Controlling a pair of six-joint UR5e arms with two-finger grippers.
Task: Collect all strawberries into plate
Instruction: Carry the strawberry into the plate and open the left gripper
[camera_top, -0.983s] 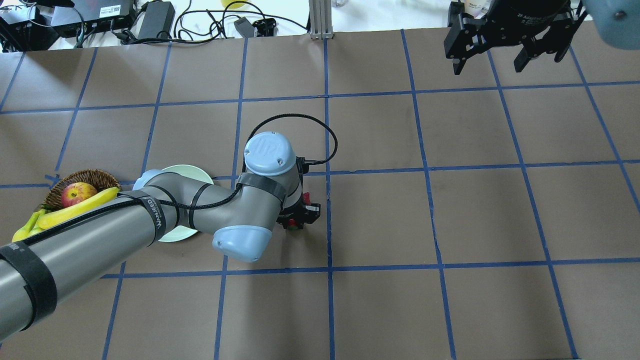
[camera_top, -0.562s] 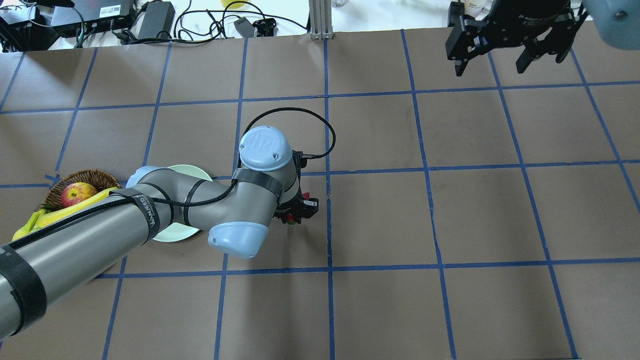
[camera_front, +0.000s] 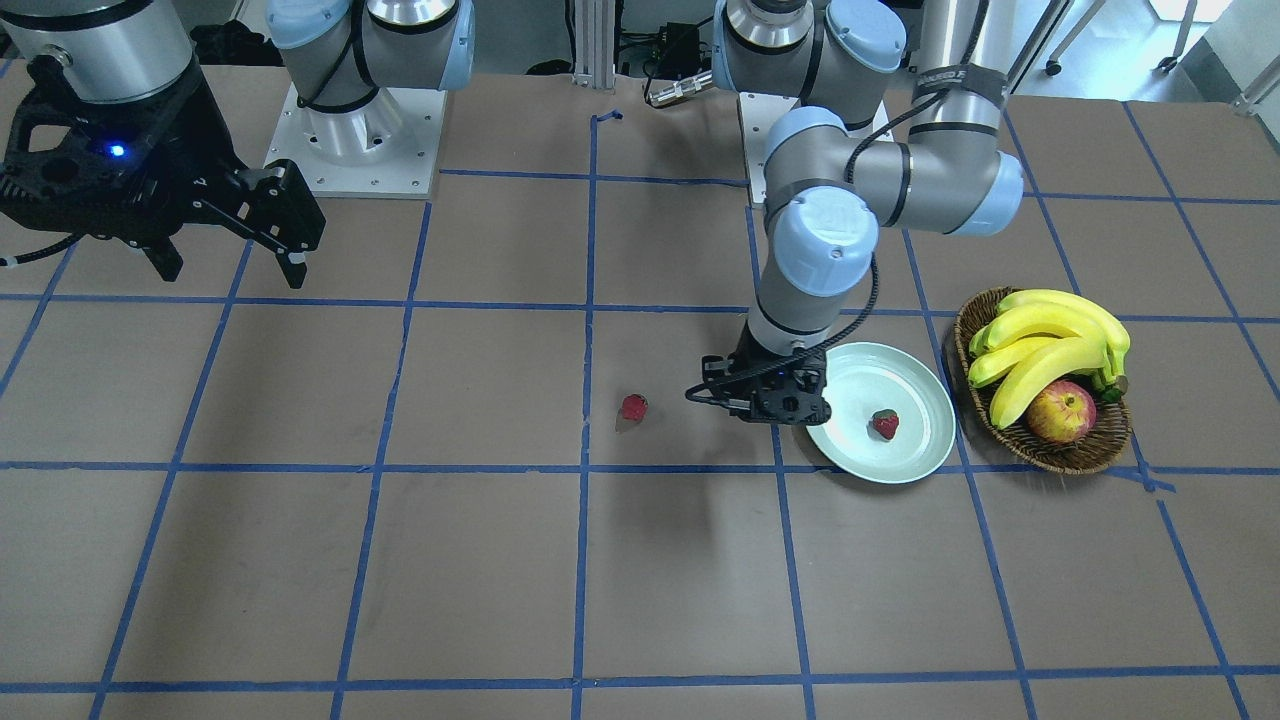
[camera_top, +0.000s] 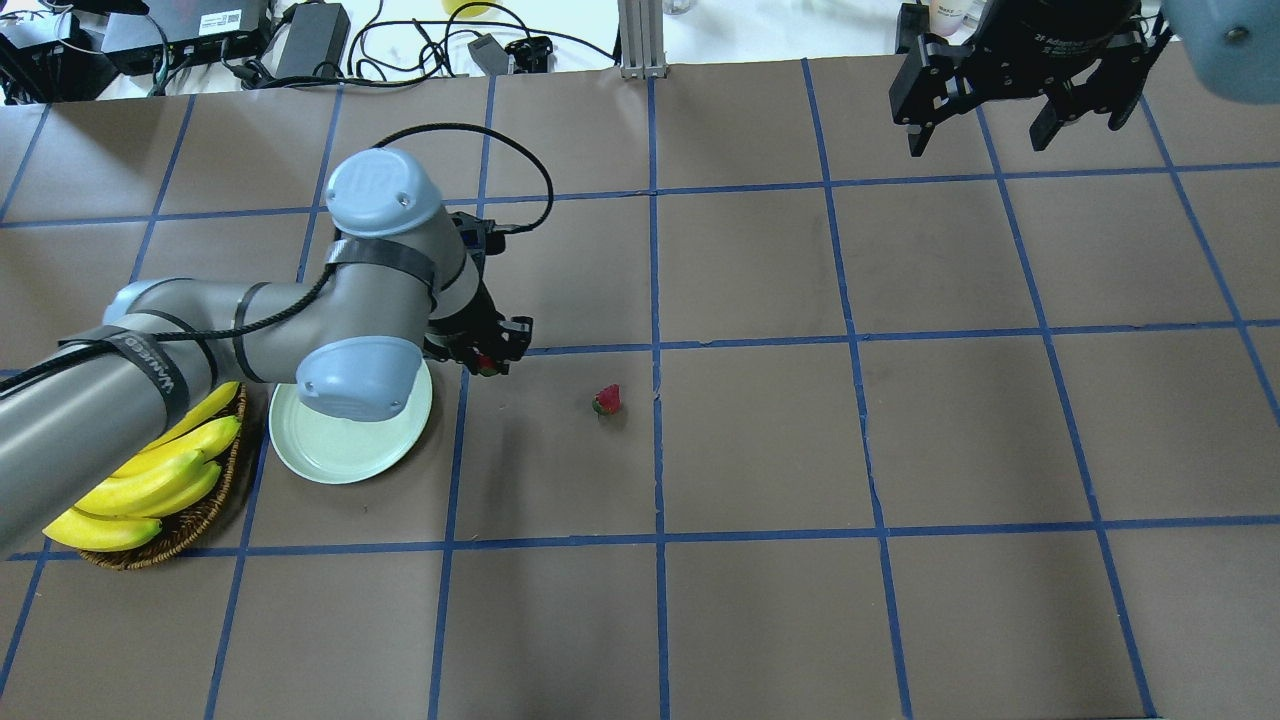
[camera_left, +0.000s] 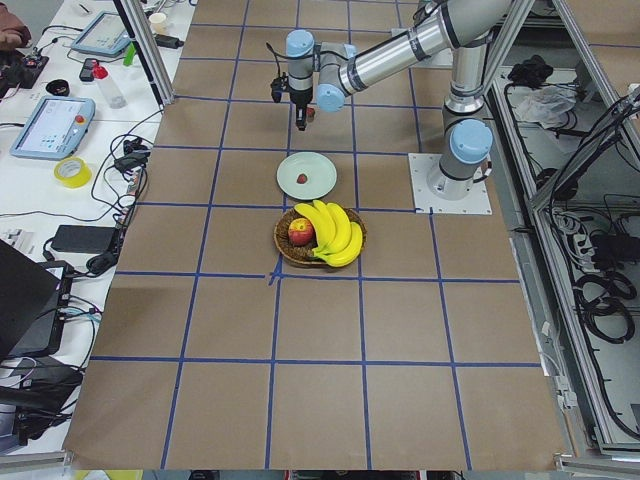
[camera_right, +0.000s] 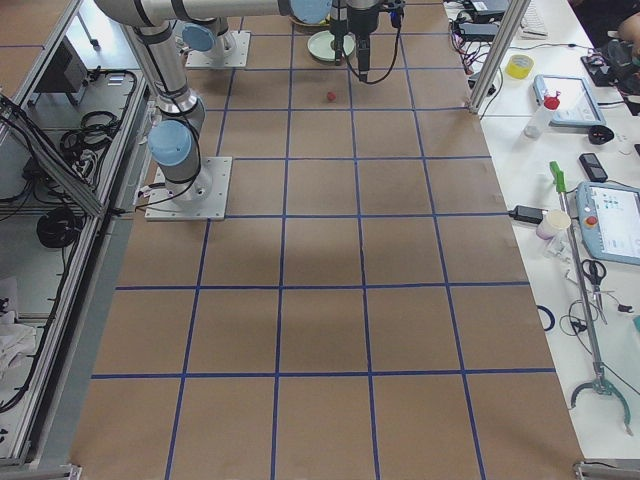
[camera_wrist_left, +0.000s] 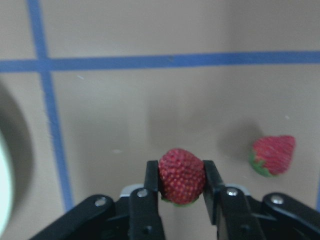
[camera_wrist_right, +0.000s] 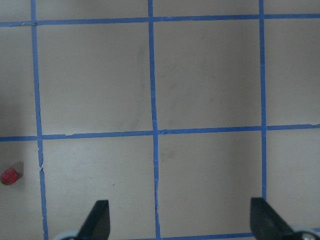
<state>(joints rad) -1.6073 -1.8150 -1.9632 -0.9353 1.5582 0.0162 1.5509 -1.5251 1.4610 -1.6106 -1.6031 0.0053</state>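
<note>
My left gripper (camera_top: 487, 362) is shut on a strawberry (camera_wrist_left: 181, 175), held between both fingers above the table, just beside the rim of the pale green plate (camera_top: 345, 445). In the front view the gripper (camera_front: 770, 405) is at the plate's (camera_front: 870, 380) left edge. A second strawberry (camera_front: 885, 423) lies in the plate. A third strawberry (camera_top: 607, 399) lies on the table, towards the middle from the gripper; it also shows in the left wrist view (camera_wrist_left: 272, 155). My right gripper (camera_top: 978, 142) is open and empty, high over the far right of the table.
A brown wicker basket (camera_front: 1045, 452) with bananas (camera_front: 1040, 340) and an apple (camera_front: 1062, 410) stands right beside the plate, on the side away from the gripper. My left arm's elbow covers part of the plate in the overhead view. Blue tape lines grid the brown table.
My left arm has swung towards the plate with the strawberry in its gripper, leaving the third strawberry in plain sight on the table. The right gripper has hardly moved.
</note>
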